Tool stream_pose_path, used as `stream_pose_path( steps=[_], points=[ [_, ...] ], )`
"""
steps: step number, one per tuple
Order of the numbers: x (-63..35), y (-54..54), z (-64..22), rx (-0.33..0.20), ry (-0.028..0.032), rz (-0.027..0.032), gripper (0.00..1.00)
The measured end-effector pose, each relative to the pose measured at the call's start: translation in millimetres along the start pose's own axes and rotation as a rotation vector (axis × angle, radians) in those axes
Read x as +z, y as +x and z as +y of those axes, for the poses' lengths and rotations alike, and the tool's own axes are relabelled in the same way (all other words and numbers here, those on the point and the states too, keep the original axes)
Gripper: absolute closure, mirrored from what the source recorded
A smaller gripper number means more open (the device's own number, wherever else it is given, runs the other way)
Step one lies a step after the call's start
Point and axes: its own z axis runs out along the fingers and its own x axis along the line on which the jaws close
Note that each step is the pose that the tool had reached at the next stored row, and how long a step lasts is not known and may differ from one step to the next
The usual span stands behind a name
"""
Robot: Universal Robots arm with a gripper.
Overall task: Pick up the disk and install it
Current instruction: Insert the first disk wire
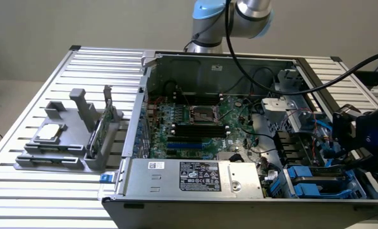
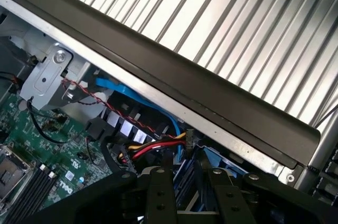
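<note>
Table (image 1: 61,86) is slatted aluminium, ribs running toward the exterior view's right. Two things sit directly on it. Open computer case (image 1: 240,210) takes the middle and the exterior view's right, side panel off, dark front wall at the near edge. Grey plastic stand (image 1: 55,160) sits just beside the case on the exterior view's left, not touching it. The wrist view has the same slats (image 2: 237,18) running beyond the case's dark wall (image 2: 174,71).
</note>
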Motion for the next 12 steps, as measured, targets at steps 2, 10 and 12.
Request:
stream_pose_path(
  steps=[2,10,12],
  points=[
    [1.0,-0.8,0.9,0.002,-0.0006,0.0020,0.69],
    [3.2,-2.8,3.1,0.014,0.0021,0.0098,0.69],
    [3.7,-3.2,3.7,0.015,0.0035,0.0121,0.69]
  ],
)
